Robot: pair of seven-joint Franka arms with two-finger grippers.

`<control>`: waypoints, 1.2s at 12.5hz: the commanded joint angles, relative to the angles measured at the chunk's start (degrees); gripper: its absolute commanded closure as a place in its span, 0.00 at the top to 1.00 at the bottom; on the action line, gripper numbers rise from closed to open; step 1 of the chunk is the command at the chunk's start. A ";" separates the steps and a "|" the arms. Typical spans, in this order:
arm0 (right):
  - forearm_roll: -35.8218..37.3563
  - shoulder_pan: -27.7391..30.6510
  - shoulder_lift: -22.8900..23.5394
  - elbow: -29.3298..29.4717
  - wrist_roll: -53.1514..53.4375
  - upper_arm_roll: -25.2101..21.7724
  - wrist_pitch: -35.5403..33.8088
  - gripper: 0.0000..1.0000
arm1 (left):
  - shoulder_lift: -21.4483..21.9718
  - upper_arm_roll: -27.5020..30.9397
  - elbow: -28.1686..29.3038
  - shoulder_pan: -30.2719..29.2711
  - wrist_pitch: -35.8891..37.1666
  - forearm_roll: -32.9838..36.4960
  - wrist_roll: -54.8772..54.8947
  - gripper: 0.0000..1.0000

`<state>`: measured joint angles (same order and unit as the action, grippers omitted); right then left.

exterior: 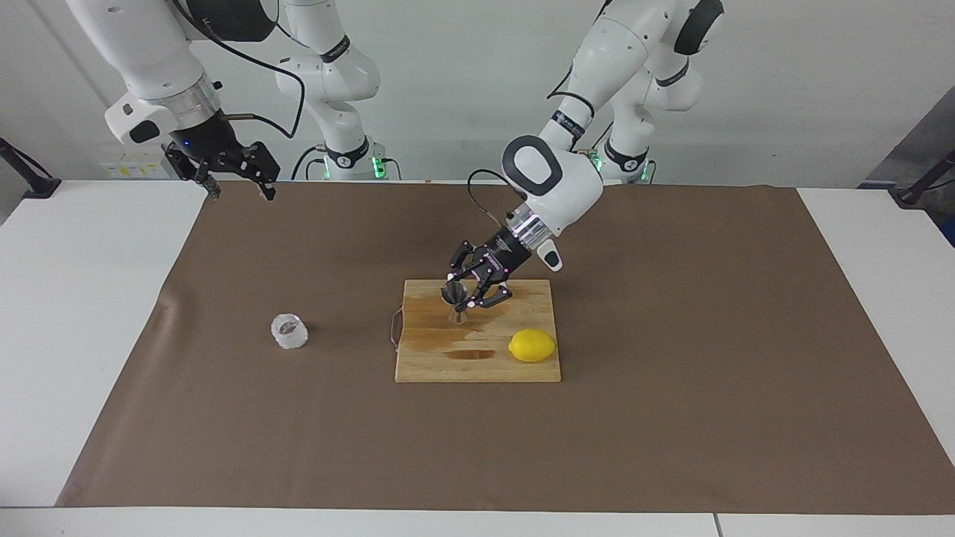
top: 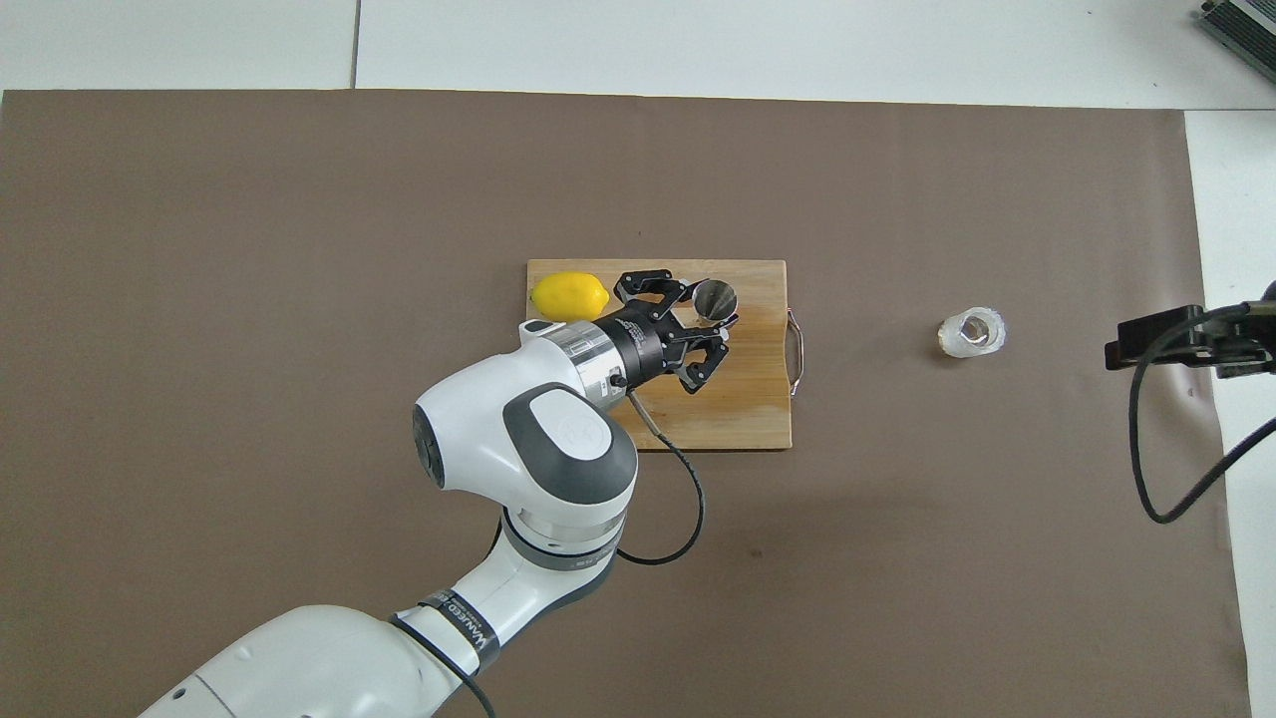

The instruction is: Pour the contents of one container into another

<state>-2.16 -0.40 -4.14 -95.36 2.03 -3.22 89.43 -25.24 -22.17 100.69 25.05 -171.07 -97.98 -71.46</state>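
Observation:
My left gripper [exterior: 465, 297] [top: 725, 323] is shut on the waist of the steel hourglass jigger [exterior: 453, 292] [top: 716, 297]. It holds the jigger nearly upright, low over the wooden cutting board [exterior: 433, 367] [top: 760, 411]; whether its base touches the wood I cannot tell. The clear faceted glass cup [exterior: 289, 331] [top: 971, 332] stands alone on the brown mat, off the board toward the right arm's end. My right gripper [exterior: 241, 195] [top: 1156, 339] waits open and empty, raised over the mat's edge at its own end.
A yellow lemon [exterior: 532, 345] [top: 569, 296] lies on the board's corner toward the left arm's end. Dark wet stains mark the board's middle. A metal handle [top: 795, 339] sticks out of the board's end that faces the cup.

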 commanded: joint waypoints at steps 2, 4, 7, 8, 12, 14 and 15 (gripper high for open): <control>0.31 0.40 -0.78 -0.71 0.78 0.32 -0.48 1.00 | -3.06 0.19 -2.87 1.23 -2.51 1.12 0.18 0.00; 0.31 0.40 -0.69 -0.71 0.78 0.32 -0.48 1.00 | -3.24 0.19 -2.96 1.49 -3.39 1.65 0.27 0.00; 0.31 0.40 -0.78 -0.71 0.78 0.32 -0.48 1.00 | -3.59 0.19 -2.78 1.67 -3.83 2.00 0.19 0.00; 0.31 0.40 -0.69 -0.71 0.78 0.32 -0.48 1.00 | -3.59 0.19 -2.61 1.67 -3.92 2.00 0.19 0.06; 0.31 0.40 -0.78 -0.71 0.78 0.32 -0.48 1.00 | -3.41 0.11 -1.99 1.67 -3.83 2.27 0.27 0.18; 0.31 0.48 -0.78 -0.71 0.78 0.32 -0.48 1.00 | -3.33 0.11 -1.55 1.59 -3.83 2.18 0.27 0.31; 0.31 0.40 -0.69 -0.71 0.78 0.32 -0.48 1.00 | -3.32 0.11 -1.55 1.59 -3.83 2.18 0.19 0.42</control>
<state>-2.16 -0.39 -4.14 -95.36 2.03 -3.22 89.43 -28.09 -22.19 99.49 26.02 -173.55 -96.54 -71.19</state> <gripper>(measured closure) 0.000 0.529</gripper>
